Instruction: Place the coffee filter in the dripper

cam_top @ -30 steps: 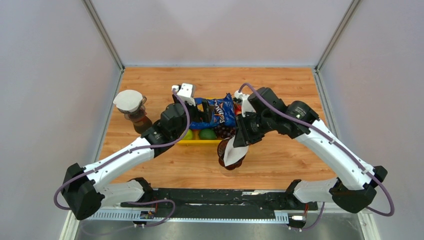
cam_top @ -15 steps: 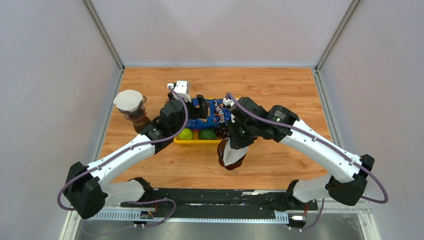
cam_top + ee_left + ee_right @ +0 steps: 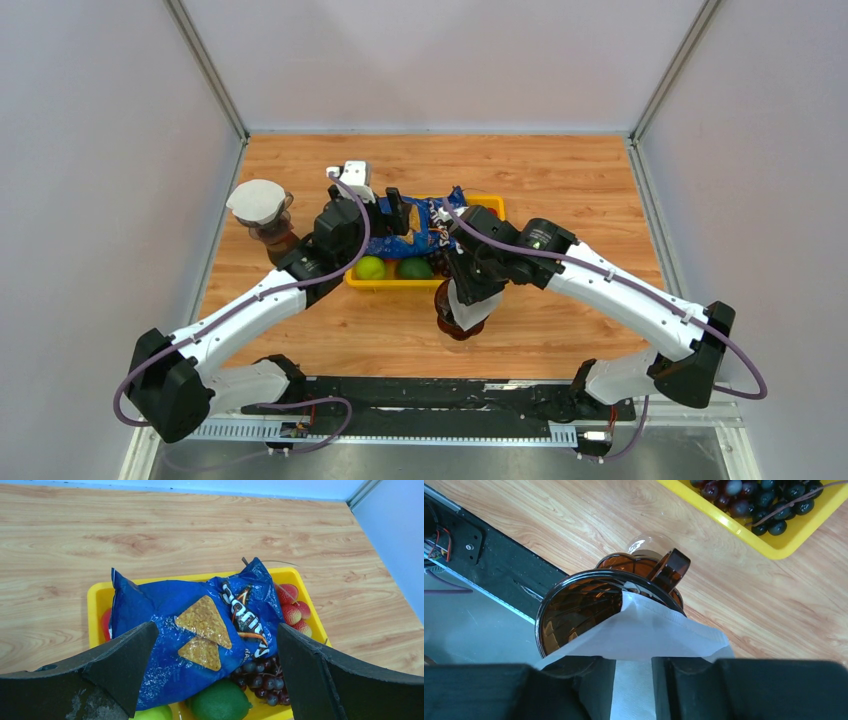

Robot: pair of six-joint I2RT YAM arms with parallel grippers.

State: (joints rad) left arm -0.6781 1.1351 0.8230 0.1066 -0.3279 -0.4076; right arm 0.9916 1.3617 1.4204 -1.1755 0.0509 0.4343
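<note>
My right gripper (image 3: 468, 298) is opening around a white paper coffee filter (image 3: 472, 308). It is releasing the filter over the amber glass dripper (image 3: 450, 322) near the table's front edge. In the right wrist view the filter (image 3: 644, 632) lies across the dripper's rim (image 3: 574, 605), its tip pointing into the cup, and its lower part runs between my right gripper's (image 3: 633, 665) fingers. My left gripper (image 3: 396, 214) is open and empty above the yellow tray. In the left wrist view it (image 3: 215, 630) hangs over a blue chip bag (image 3: 170, 625).
The yellow tray (image 3: 490, 208) holds the chip bag, limes (image 3: 415, 268), grapes and red fruit, right behind the dripper. A second dripper with a white filter (image 3: 258, 203) stands at the table's left edge. A black rail (image 3: 420, 395) runs along the near edge.
My right arm has moved lower with the filter, bringing it down onto the dripper. My left arm has shifted slightly left and back.
</note>
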